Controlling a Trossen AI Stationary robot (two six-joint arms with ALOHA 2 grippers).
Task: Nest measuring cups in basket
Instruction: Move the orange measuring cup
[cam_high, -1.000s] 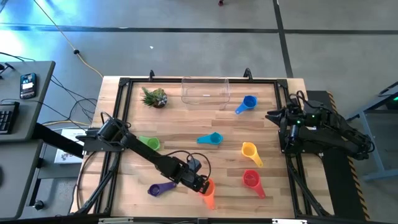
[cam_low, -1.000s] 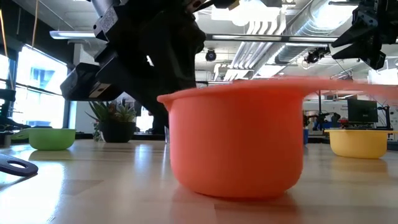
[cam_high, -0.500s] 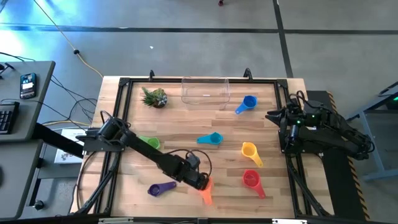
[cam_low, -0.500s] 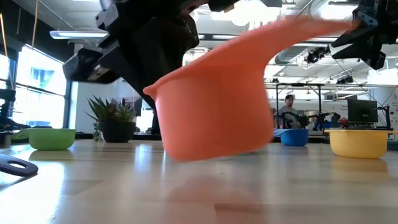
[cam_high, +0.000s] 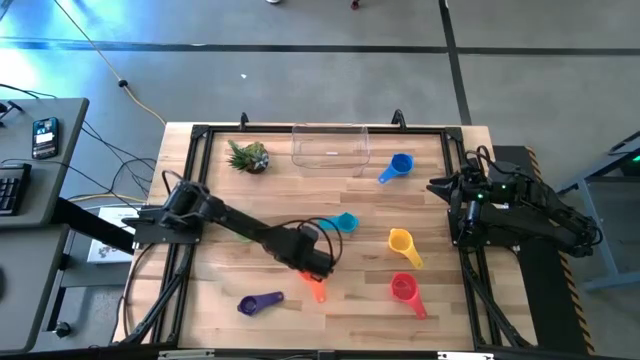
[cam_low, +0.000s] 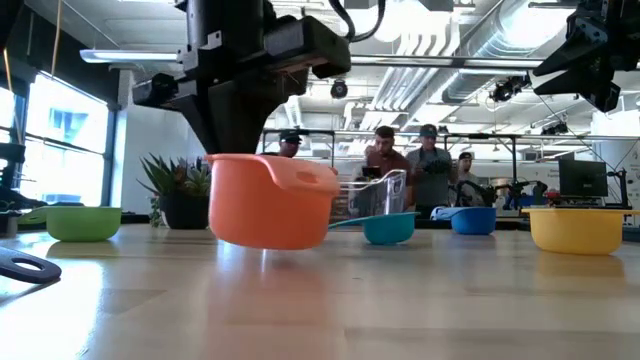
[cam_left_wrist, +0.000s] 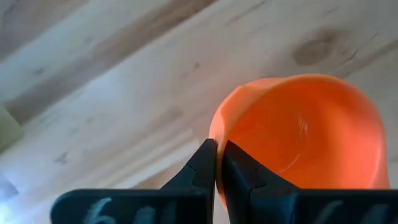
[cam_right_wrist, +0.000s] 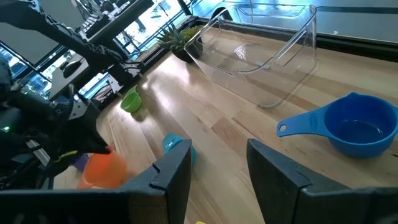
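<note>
My left gripper (cam_high: 314, 270) is shut on the orange cup (cam_high: 318, 290), over the near middle of the table. The teal cup (cam_high: 344, 222) lies just beyond it. Blue cup (cam_high: 399, 165), yellow cup (cam_high: 400, 243), red cup (cam_high: 404, 288) and purple cup (cam_high: 259, 302) rest on the wood. The high view hides the green cup under my left arm, but it stands on its base in the low view (cam_low: 83, 222). The clear basket (cam_high: 330, 147) stands at the far edge. My right gripper (cam_right_wrist: 217, 177) is open and waits over the table's right edge. My left gripper pinches the orange cup's rim (cam_left_wrist: 214, 132), with one finger (cam_left_wrist: 239, 177) inside the bowl and the other outside its wall. The fingers come from above, pointing down. The cup (cam_low: 270, 200) hangs below them, lifted just clear of the table and nearly upright.
A small spiky plant (cam_high: 248, 156) stands left of the basket. A black frame (cam_high: 195, 150) runs around the tabletop. The teal cup lies between the orange cup and the basket. People stand in the room beyond the table (cam_low: 400, 165).
My left gripper rose from near the table's near edge and moved toward the far edge, carrying the orange cup. The cup left the table, tipped steeply half a second ago, and now hangs nearly level. The green cup went out of sight under my arm in the high view.
</note>
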